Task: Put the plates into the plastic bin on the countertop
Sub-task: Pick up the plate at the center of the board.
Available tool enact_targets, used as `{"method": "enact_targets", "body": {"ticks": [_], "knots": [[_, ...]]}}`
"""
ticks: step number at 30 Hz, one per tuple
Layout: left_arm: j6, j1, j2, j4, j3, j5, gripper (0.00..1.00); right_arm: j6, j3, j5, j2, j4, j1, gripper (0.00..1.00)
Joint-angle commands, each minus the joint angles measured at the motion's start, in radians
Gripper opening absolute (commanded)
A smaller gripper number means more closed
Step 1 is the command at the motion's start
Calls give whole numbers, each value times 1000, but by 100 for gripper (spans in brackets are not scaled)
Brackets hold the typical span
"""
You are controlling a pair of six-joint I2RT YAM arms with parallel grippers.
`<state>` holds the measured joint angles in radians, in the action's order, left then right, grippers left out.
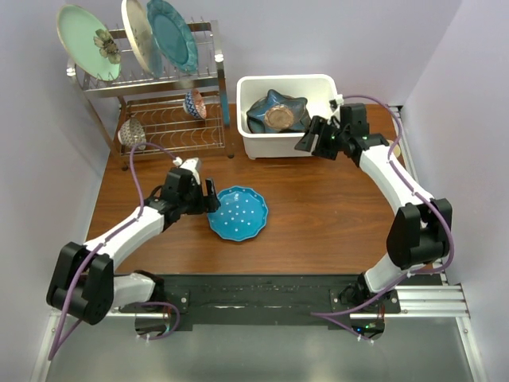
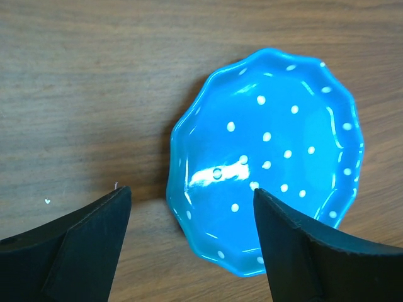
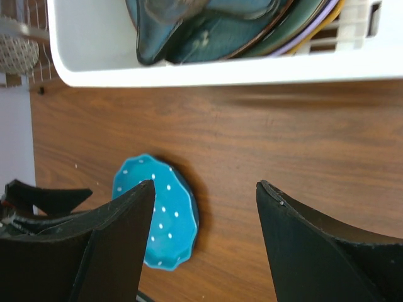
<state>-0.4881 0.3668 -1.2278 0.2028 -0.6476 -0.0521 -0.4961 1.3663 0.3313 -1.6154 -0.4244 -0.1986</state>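
A blue scalloped white-dotted plate [image 1: 238,213] [image 2: 267,157] [image 3: 157,214] lies flat on the wood countertop [image 1: 326,215]. My left gripper [image 1: 209,196] [image 2: 189,192] hangs open at the plate's left rim, one finger over bare wood and the other over the plate. The white plastic bin [image 1: 278,145] [image 3: 220,72] stands at the back, holding a dark-blue star-shaped plate [image 1: 274,111] [image 3: 208,31] on top of other plates. My right gripper [image 1: 312,137] [image 3: 204,184] is open and empty just in front of the bin's right part. A mint plate [image 1: 86,41] and a dark-rimmed cream plate [image 1: 137,33] stand in the rack.
The chrome wire dish rack [image 1: 159,103] stands at the back left, with a teal round plate [image 1: 171,33] on its upper tier and two small patterned bowls [image 1: 195,103] [image 1: 131,131] below. Lilac walls close in the left, back and right sides.
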Motion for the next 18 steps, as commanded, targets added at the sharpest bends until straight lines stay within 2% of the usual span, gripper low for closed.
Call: {"method": "enact_targets", "body": {"ticks": [1,17,18], "knots": [[-12,-3,-44,-36,19,-3,80,14,-47,37,57,59,-38,69],[-18,-3,-148,-120,58,-52,45,5,-213,90,60,121,-79,68],[-18,-3,-159,-131,60,-52,40,5,-219,94,57,127,-87,68]]}}
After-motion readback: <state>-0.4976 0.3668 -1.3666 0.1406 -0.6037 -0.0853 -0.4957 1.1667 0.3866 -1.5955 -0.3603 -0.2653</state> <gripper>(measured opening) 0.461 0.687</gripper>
